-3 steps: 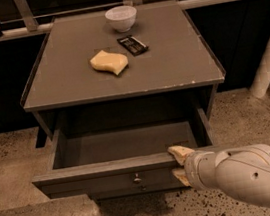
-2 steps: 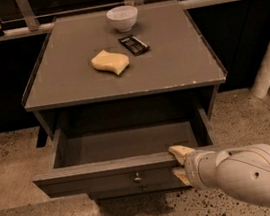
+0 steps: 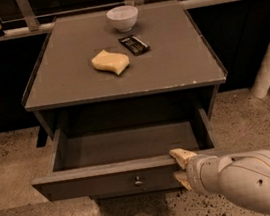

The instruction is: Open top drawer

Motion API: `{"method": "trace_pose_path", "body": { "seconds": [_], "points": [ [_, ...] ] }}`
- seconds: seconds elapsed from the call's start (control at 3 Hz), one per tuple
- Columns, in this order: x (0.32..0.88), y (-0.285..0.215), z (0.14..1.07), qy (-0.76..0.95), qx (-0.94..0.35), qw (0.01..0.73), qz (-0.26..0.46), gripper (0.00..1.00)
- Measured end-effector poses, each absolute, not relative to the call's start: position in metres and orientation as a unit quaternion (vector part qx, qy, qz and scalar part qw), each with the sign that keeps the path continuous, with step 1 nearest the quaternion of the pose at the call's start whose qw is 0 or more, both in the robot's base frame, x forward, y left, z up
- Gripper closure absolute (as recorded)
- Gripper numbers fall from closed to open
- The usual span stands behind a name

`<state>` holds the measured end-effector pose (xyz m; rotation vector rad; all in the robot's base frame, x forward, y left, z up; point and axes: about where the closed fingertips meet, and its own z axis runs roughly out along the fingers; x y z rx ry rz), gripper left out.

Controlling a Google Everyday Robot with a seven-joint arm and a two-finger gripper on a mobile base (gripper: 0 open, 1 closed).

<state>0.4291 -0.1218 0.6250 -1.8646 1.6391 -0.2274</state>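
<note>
The top drawer (image 3: 106, 183) of the grey-brown cabinet stands pulled out, and its inside is empty. Its flat front carries one small round metal knob (image 3: 138, 181) at the centre. My gripper (image 3: 180, 168) is at the right end of the drawer front, reaching in from the lower right on a white arm. One tan fingertip (image 3: 181, 155) rests on the top edge of the front. The other one (image 3: 181, 179) lies lower, against the front's face. The fingers stand apart. The two lower drawers are hidden under the open one.
On the cabinet top (image 3: 61, 85) lie a white bowl (image 3: 122, 17), a yellow sponge (image 3: 110, 62) and a small black packet (image 3: 134, 44). A white post (image 3: 269, 62) leans at the right. A railing runs behind. Speckled floor surrounds the cabinet.
</note>
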Motion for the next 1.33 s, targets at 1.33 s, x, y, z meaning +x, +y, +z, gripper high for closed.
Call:
{"method": "trace_pose_path", "body": {
  "seconds": [1.33],
  "points": [
    [0.400, -0.124, 0.617, 0.617, -0.716, 0.314, -0.092, 1.00]
  ]
}}
